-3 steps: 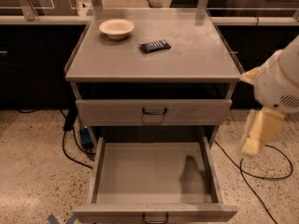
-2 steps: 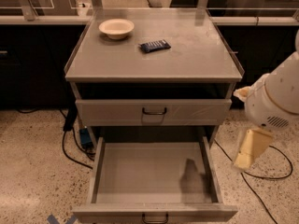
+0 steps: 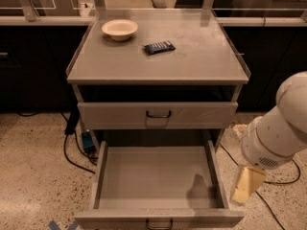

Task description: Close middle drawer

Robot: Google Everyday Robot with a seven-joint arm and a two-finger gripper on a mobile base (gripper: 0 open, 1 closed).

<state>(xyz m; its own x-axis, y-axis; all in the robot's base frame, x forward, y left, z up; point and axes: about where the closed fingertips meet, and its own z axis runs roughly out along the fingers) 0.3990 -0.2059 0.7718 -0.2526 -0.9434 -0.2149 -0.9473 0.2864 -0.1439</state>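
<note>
In the camera view the middle drawer (image 3: pixel 153 176) stands pulled fully out below the counter (image 3: pixel 201 66). The gripper (image 3: pixel 248 185) hangs outside the drawer's right wall near the front corner, and it is spread wide open. The likely risk is a push landing on that corner or side wall instead of squarely on the front, skewing the drawer so it jams half shut.
</note>
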